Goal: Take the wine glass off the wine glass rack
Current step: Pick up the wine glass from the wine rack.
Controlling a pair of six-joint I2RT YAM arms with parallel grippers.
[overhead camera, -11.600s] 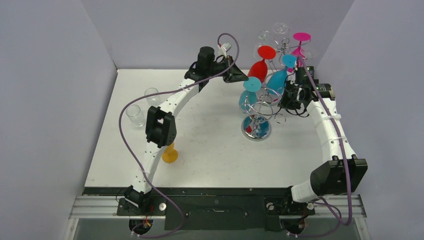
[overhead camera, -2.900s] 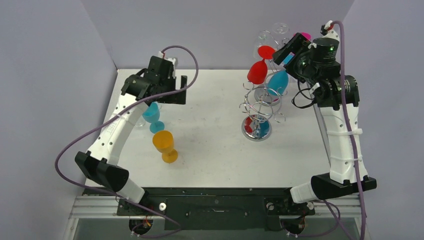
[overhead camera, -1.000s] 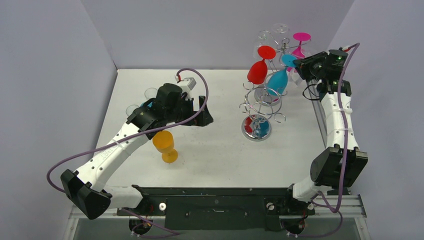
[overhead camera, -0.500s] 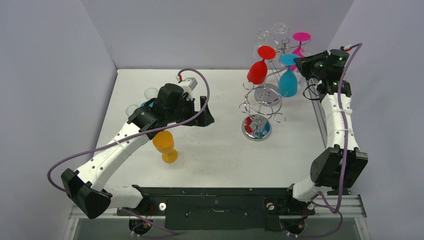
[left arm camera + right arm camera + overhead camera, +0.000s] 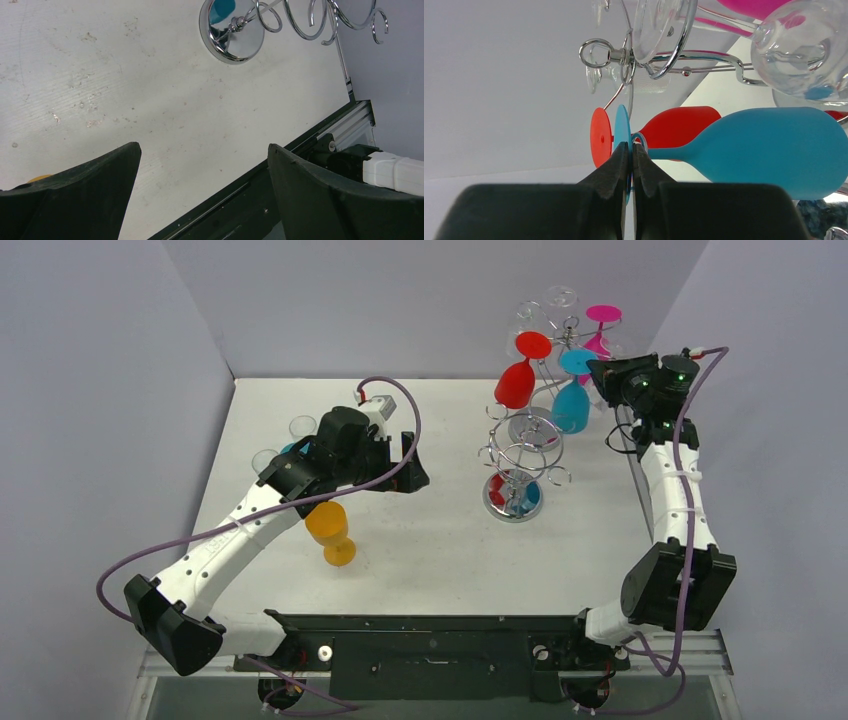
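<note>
Up at the chrome wine glass rack (image 5: pixel 525 452) on the table (image 5: pixel 430 540) now. Right gripper (image 5: pixel 601 371) tucked in at the rack's right side, fingers (image 5: pixel 606 177) pressed together and clamped on the thin foot disc of the blue wine glass (image 5: pixel 572 406). Hanging bowl-down just right of the rack's central post, that blue glass, foot on top, level with the rack's upper arms. On the right wrist camera, blue foot edge-on between the fingertips, stem running off toward the big blue bowl, a small wire loop (image 5: pixel 641 138) of the rack right against the stem by the foot. Free of the hook or not: cannot tell. Red wine glass (image 5: pixel 514 386) hanging from the rack just left of the blue one, its red foot close beside the blue foot. Pink wine glass (image 5: pixel 603 314) and clear stemmed glasses (image 5: pixel 560 298) up at the rack's top rear. Left gripper (image 5: pixel 412 464) well to the left of the rack, over bare table, fingers spread wide with nothing between them. Rack's round mirrored base (image 5: pixel 239 40) in sight at the top of its wrist view. Further left of the rack, an orange wine glass (image 5: pixel 330 528) standing on its foot, and beyond it two small clear glasses (image 5: pixel 302 426), partly hidden behind the left arm.
</note>
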